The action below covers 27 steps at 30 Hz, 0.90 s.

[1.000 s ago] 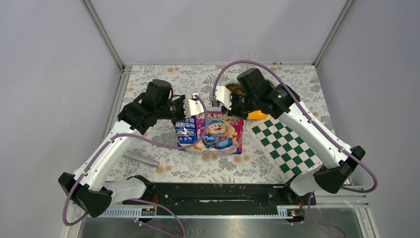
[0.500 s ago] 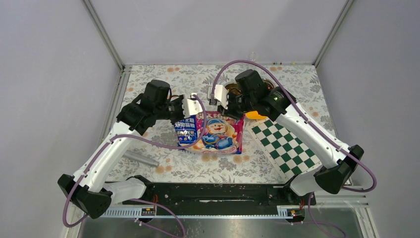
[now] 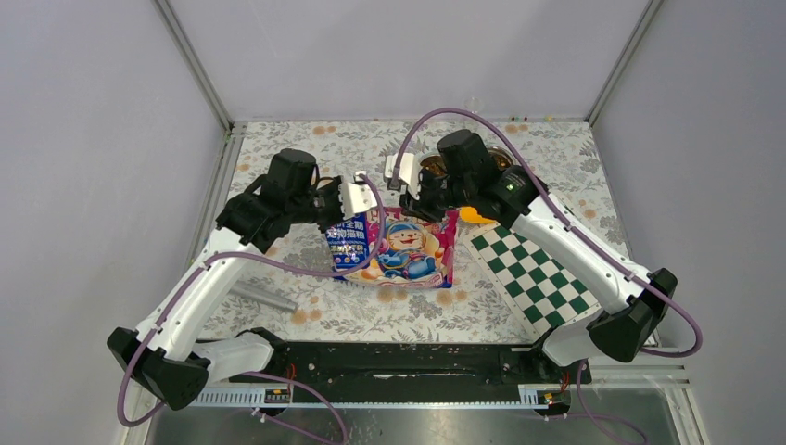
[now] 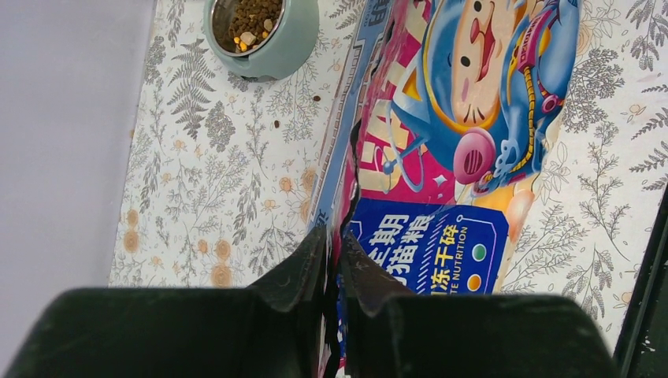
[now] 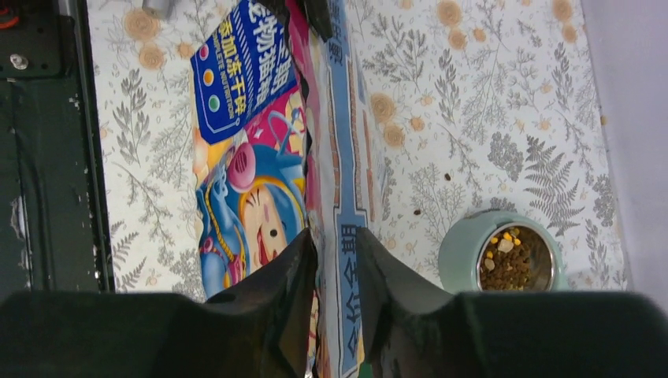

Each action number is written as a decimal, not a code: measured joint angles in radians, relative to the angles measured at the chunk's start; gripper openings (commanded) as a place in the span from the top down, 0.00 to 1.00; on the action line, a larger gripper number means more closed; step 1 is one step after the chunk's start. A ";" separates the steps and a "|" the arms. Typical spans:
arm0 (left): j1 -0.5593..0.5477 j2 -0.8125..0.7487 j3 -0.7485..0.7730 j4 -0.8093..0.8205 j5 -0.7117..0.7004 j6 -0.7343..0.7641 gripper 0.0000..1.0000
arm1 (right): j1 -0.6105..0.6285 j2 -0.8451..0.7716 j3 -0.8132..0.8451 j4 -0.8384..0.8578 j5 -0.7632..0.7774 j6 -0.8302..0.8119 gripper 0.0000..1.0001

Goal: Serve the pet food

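**Left gripper**: The fingers are closed to a thin slit. The torn top edge of the bag is pinched between them.

**Right gripper**: The fingers are set on either side of the same top edge, further along, with a wider gap between them. The bag's blue side strip fills that gap. It cannot be told whether the pads press on it.

**Bag:** Glossy, printed with a cartoon figure in blue, white and magenta, with a blue label panel. In the top view it is held up at its far edge by the two grippers, which are near each other. Its lower end rests on the tablecloth.

**Pet food**: Small brown pellets with a few tan and orange pieces. They are heaped inside the bowl. A few stray pellets are scattered on the cloth between the bowl and the bag.

**Bowl:** Pale green outside, metal inside, standing upright. It is placed beyond the bag on the far side of the table. In the top view it is partly covered by the right arm.

**Tablecloth:** White, with grey ferns and orange flowers.

**Scoop**: Orange, seen only in part, just right of the bag under the right arm.

**Checkered board**: Green and white, lying flat to the right of the bag.

**Metal tube**: Lying on the cloth at the near left, well apart from the bag.
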 measured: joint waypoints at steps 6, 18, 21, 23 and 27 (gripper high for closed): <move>0.010 -0.003 0.000 -0.003 -0.002 -0.008 0.88 | 0.010 0.008 -0.004 0.032 -0.011 0.030 1.00; 0.027 -0.033 -0.002 -0.012 -0.002 -0.017 0.87 | 0.026 0.026 -0.008 0.096 -0.014 0.047 0.92; 0.035 -0.043 -0.013 -0.011 -0.002 -0.018 0.86 | 0.030 0.035 -0.008 0.101 -0.023 0.055 1.00; 0.041 -0.049 -0.017 -0.014 -0.003 -0.017 0.86 | 0.031 0.035 -0.008 0.103 -0.025 0.057 1.00; 0.053 -0.067 -0.023 -0.018 -0.006 -0.016 0.85 | 0.031 0.036 -0.008 0.103 -0.027 0.063 0.66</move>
